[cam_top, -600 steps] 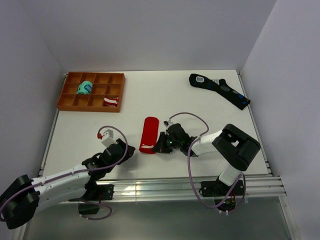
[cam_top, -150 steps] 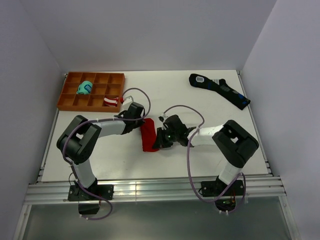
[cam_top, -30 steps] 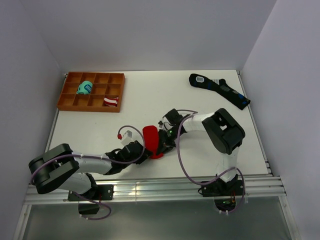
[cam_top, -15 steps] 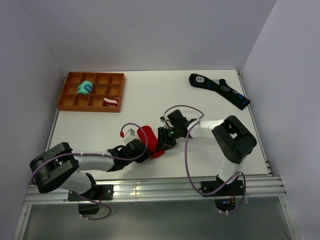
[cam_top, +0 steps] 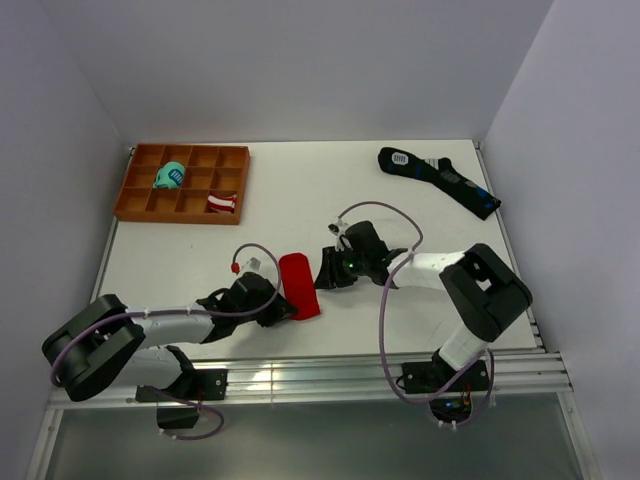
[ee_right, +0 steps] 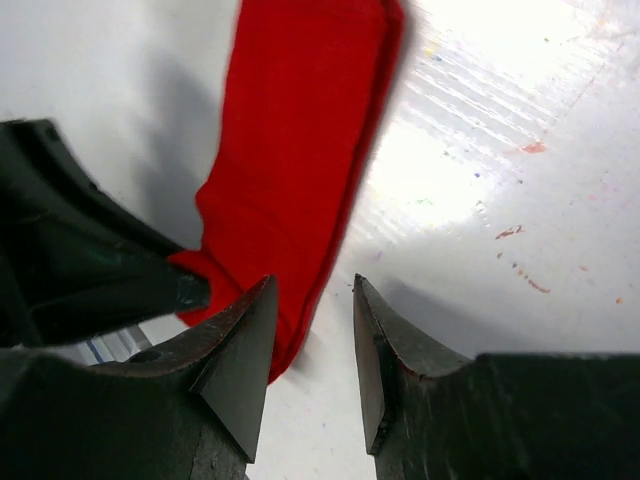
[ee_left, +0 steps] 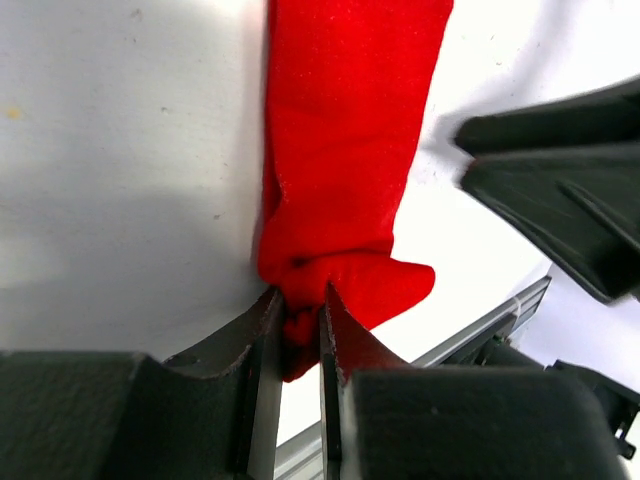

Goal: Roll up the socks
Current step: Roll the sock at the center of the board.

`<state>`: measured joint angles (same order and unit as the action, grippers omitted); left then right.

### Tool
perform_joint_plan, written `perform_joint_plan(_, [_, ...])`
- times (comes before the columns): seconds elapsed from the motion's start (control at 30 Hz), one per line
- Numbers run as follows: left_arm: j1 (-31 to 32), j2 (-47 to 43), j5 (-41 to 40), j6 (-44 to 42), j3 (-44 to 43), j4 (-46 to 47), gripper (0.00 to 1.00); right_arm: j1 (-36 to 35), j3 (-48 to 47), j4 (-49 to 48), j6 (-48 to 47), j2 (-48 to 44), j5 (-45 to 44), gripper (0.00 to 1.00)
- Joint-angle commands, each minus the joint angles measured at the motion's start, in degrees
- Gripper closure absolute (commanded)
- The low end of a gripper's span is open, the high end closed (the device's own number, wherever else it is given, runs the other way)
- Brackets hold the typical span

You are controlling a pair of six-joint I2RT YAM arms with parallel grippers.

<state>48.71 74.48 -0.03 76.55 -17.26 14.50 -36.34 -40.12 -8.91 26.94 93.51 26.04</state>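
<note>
Two pincers are flanking the socks (cam_top: 299,285), which are lying as a flat red strip on the bench (cam_top: 300,190). The left pincer (ee_left: 297,330) is pinching the strip's near end, its jaws pressed together on a small bunched fold of fabric. The rest of the socks are stretching straight ahead of its fingertips, flat against the bench. The right pincer (ee_right: 312,292) is standing spread and gripping nothing. The socks are running ahead of it and a little to one side, one edge passing close under a fingertip; whether that finger is touching the fabric cannot be told. Judging by this, the rolling is only starting, since no turn of a roll is showing, just the gathered end. The next move is probably calling for the left pincer to be folding its gripped end over onto the strip and carrying it forward turn by turn. Meanwhile the right pincer would be pressing down on the fabric ahead of it, keeping the strip from sliding. The left grip is taking in little cloth, so it may be slipping under any hard pull.
</note>
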Motion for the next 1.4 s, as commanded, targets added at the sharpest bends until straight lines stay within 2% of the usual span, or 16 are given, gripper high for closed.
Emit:
perform_joint_plan(0.0, [-1.9,2.6,2.3,-6.9,1.9,-16.0,1.00,-0.7,3.3,-8.7,-3.4,-6.8,-1.5,0.56])
perform_joint_plan(0.27, [-4.3,5.6,8.2,-9.0,0.5,-18.5,1.00,-5.3,13.2,-24.4,-4.3,-16.3,-1.4,0.53])
perform_joint_plan(0.47, [-6.4,8.7,12.6,-11.3,-0.8,-19.8,1.00,-13.8,14.6,-27.7,-6.3,-16.3,-9.8,0.53])
perform_joint_plan(0.6, [-8.4,10.2,15.1,-15.0,-2.9,-22.8,1.00,-16.2,17.2,-32.2,-5.2,-15.7,-11.9,0.53])
perform_joint_plan(0.87, [-15.3,10.6,14.0,-22.3,-5.4,-31.3,1.00,-19.3,20.3,-36.8,-5.7,-14.2,-15.5,0.53])
perform_joint_plan(1.37, [-15.5,14.0,11.2,-23.8,-10.5,-38.0,1.00,-24.3,20.8,-41.5,-8.5,-7.7,-22.3,0.54])
